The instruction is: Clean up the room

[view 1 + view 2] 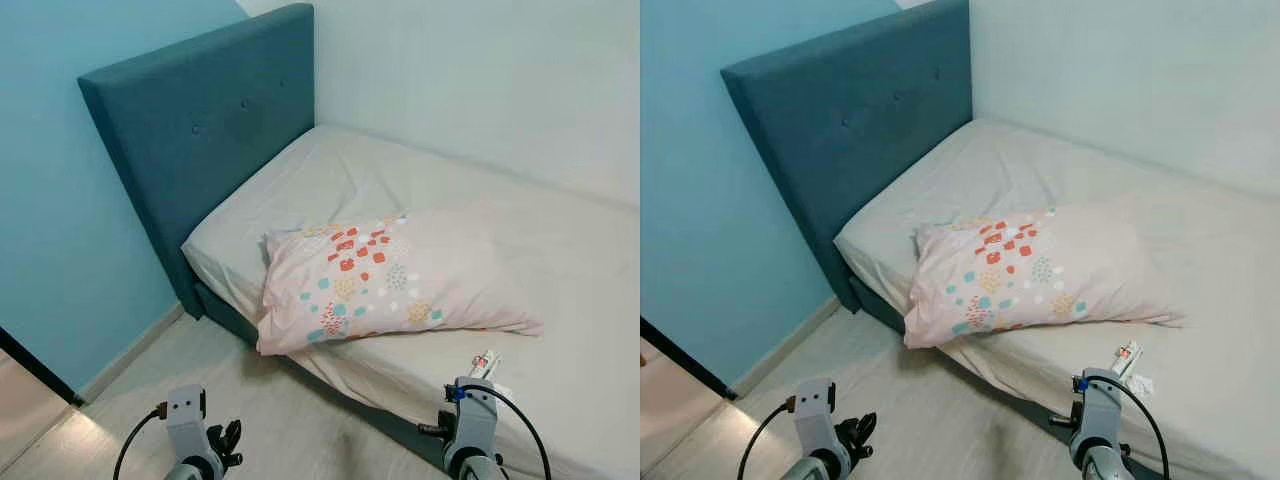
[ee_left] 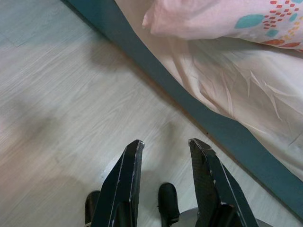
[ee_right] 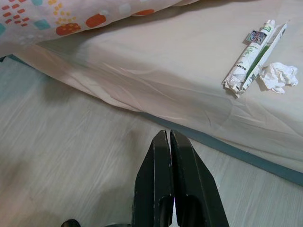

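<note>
A pink pillow (image 1: 385, 282) with coloured spots lies askew near the front edge of the bed (image 1: 330, 175). Close to that edge, right of the pillow, lie a rolled paper wrapper (image 3: 253, 55) and a crumpled white tissue (image 3: 279, 76), seen also as the wrapper (image 1: 1127, 355) behind my right wrist. My left gripper (image 2: 165, 147) hangs open over the wooden floor (image 2: 71, 109) beside the bed base, nothing between its fingers. My right gripper (image 3: 170, 135) is shut and empty, high over the floor just short of the mattress edge.
A teal headboard (image 1: 210, 130) stands against the blue wall (image 1: 50, 200) on the left; a white wall backs the bed. Light wood floor (image 1: 290, 410) runs between me and the bed. A dark door edge (image 1: 35, 365) shows at far left.
</note>
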`<state>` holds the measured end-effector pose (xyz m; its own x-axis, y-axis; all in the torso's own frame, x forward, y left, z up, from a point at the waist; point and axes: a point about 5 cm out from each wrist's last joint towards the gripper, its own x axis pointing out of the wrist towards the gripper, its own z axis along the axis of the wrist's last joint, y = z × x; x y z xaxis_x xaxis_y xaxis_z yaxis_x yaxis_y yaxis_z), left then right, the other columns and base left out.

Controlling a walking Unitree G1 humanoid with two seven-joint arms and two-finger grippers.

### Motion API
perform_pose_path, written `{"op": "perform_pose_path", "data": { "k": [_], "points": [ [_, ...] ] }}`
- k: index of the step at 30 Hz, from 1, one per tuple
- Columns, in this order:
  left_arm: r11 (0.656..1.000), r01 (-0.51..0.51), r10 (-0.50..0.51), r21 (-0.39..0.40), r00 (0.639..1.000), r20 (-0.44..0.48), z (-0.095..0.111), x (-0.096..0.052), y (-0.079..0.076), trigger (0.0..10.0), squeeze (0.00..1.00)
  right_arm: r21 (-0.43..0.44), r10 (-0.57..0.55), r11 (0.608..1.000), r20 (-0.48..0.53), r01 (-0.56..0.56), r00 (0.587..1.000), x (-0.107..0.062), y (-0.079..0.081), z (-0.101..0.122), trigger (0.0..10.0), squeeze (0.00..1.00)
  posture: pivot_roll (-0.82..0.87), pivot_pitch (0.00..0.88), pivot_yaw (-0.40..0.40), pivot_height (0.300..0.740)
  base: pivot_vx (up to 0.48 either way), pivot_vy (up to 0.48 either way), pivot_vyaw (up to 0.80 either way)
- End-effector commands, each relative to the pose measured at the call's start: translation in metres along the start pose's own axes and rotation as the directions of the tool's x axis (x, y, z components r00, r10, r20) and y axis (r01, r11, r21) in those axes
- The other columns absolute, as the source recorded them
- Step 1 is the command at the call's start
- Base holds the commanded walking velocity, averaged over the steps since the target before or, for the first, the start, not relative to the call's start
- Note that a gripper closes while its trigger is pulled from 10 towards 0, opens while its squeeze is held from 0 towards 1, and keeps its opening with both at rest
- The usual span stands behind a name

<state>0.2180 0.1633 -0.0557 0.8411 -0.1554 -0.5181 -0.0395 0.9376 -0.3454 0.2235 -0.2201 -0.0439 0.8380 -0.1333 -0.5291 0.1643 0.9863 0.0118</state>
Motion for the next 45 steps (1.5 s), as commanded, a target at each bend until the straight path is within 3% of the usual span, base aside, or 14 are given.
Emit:
{"op": "perform_pose_path", "data": {
  "k": [1, 45],
  "points": [
    [1.000, -0.016, 0.015, -0.006, 1.000, -0.026, -0.0041, -0.0017, 0.0031, 10.0, 0.00, 0.018, -0.007, 1.000, -0.024, 0.008, 1.000, -0.0011, -0.0008, -0.0045, 10.0, 0.00, -0.17, 0.075, 0.020, 0.740, 0.000, 0.000, 0.00],
    [1.000, -0.011, 0.011, 0.003, 0.999, -0.031, -0.0038, -0.0009, 0.0019, 10.0, 0.00, 0.021, -0.004, 1.000, -0.032, 0.005, 0.999, -0.0006, -0.0004, -0.0047, 10.0, 0.00, -0.17, 0.056, 0.013, 0.740, 0.000, 0.000, 0.00]
  ]
}}
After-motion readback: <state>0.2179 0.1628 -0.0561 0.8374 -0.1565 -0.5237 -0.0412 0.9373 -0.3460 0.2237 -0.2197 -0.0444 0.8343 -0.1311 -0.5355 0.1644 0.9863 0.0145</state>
